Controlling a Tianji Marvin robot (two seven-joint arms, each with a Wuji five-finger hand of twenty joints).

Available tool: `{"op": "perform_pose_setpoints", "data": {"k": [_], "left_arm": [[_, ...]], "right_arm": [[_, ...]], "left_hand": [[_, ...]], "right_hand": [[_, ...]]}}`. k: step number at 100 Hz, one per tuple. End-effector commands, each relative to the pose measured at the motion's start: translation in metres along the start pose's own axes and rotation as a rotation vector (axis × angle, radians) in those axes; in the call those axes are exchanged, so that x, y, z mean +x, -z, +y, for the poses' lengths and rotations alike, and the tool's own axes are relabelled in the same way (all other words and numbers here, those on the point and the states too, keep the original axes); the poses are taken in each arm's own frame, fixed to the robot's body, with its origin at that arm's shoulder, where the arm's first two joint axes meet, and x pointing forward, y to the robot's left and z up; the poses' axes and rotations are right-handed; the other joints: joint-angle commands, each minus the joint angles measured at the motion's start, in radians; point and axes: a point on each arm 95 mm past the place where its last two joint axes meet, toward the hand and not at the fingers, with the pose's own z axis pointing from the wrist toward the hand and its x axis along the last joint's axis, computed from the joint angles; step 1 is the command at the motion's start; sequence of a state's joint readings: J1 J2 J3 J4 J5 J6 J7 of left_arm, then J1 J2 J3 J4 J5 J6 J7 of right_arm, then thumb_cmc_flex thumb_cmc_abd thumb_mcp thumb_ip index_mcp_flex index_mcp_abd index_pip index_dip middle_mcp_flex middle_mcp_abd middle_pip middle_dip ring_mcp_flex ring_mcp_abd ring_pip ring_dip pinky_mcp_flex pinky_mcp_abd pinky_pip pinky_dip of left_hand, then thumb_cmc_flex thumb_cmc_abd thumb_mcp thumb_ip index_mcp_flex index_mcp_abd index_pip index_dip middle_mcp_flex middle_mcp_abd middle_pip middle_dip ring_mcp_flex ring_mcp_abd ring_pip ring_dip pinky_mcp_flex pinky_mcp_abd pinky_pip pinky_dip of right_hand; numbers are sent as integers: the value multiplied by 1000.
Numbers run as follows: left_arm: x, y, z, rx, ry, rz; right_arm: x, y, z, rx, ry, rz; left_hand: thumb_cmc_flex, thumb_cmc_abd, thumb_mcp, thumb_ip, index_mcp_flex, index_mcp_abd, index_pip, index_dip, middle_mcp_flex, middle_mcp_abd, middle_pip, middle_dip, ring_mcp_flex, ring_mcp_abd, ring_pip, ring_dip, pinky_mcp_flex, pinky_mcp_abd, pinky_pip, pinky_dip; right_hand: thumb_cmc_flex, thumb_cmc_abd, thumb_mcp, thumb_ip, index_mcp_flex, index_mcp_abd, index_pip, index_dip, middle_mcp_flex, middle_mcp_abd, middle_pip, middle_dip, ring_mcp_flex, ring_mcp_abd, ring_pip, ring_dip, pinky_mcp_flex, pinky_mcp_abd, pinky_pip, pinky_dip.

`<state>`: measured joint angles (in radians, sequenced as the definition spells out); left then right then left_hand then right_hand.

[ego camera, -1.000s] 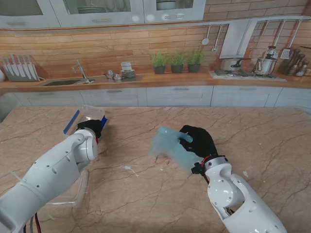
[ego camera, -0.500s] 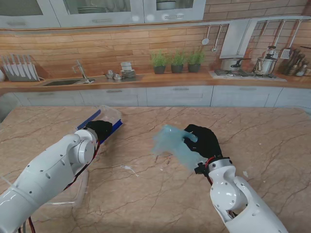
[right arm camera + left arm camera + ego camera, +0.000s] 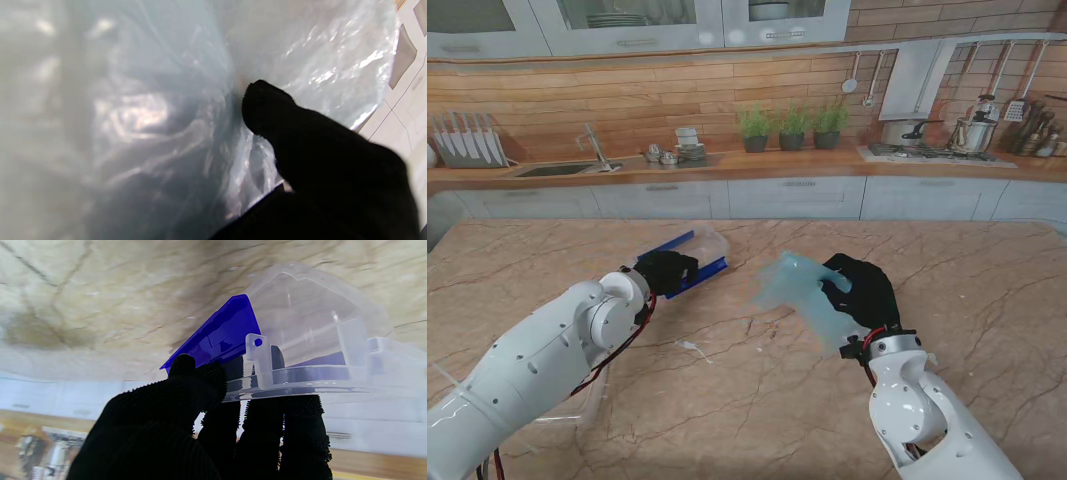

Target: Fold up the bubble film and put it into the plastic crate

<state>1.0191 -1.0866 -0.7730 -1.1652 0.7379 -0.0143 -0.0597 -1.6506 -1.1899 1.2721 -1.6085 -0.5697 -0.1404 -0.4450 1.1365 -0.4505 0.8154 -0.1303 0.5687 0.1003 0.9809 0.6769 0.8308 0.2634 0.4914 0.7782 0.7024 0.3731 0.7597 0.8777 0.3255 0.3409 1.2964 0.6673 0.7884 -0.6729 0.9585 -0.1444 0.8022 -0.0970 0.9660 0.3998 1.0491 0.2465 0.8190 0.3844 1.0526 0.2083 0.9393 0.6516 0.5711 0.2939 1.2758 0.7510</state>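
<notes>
My right hand (image 3: 859,290), in a black glove, is shut on the pale blue bubble film (image 3: 802,292), a bunched sheet held above the table right of centre. In the right wrist view the film (image 3: 140,110) fills almost everything, with my thumb (image 3: 267,103) pressed on it. My left hand (image 3: 665,271) is shut on the rim of the clear plastic crate (image 3: 699,250) with blue latches, holding it tilted over the table left of the film. The left wrist view has my fingers (image 3: 200,380) clamped on the crate's rim (image 3: 300,386) beside a blue latch (image 3: 227,333).
A clear lid or tray (image 3: 577,400) lies on the marble table near my left arm. A small scrap (image 3: 689,347) rests on the table between my arms. The kitchen counter with sink and plants runs along the far side.
My left hand has carried the crate to the right, toward the film. My right hand with the film has drifted slightly right.
</notes>
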Motion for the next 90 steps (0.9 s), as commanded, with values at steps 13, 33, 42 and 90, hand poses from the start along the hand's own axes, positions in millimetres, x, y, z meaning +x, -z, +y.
{"op": "perform_pose_setpoints", "data": {"k": [13, 33, 42, 90], "left_arm": [[44, -3, 7, 11, 26, 153], [64, -3, 20, 5, 28, 292], [68, -4, 25, 4, 23, 345], [77, -1, 42, -3, -63, 462]], "right_arm": [[2, 8, 6, -45, -2, 15], [2, 15, 13, -87, 2, 25], [2, 17, 16, -101, 6, 27], [2, 22, 21, -137, 13, 29]], "left_hand": [[82, -10, 50, -5, 9, -21, 39, 18, 28, -79, 69, 21, 19, -9, -2, 26, 7, -13, 40, -1], [80, -10, 43, -7, 4, -35, 42, 21, 28, -93, 68, 20, 22, -26, -8, 25, 14, -26, 32, 1], [78, -10, 41, -9, 3, -41, 46, 22, 29, -100, 69, 20, 24, -30, -10, 25, 17, -31, 29, 2], [76, -11, 39, -17, -3, -52, 52, 22, 25, -111, 64, 14, 27, -46, -25, 23, 22, -42, 11, 5]], "right_hand": [[37, 39, 3, -6, -9, -30, 33, 13, -5, 20, 32, 10, 3, 16, 45, 13, -35, -41, 20, 7], [38, 39, 3, -6, -10, -31, 33, 14, -5, 21, 31, 10, 3, 16, 45, 13, -35, -41, 20, 7], [37, 40, 2, -6, -10, -32, 33, 14, -5, 19, 32, 10, 3, 16, 45, 13, -35, -41, 20, 7], [37, 41, -1, -4, -11, -31, 32, 15, -5, 20, 31, 10, 1, 16, 46, 13, -36, -43, 18, 7]]}}
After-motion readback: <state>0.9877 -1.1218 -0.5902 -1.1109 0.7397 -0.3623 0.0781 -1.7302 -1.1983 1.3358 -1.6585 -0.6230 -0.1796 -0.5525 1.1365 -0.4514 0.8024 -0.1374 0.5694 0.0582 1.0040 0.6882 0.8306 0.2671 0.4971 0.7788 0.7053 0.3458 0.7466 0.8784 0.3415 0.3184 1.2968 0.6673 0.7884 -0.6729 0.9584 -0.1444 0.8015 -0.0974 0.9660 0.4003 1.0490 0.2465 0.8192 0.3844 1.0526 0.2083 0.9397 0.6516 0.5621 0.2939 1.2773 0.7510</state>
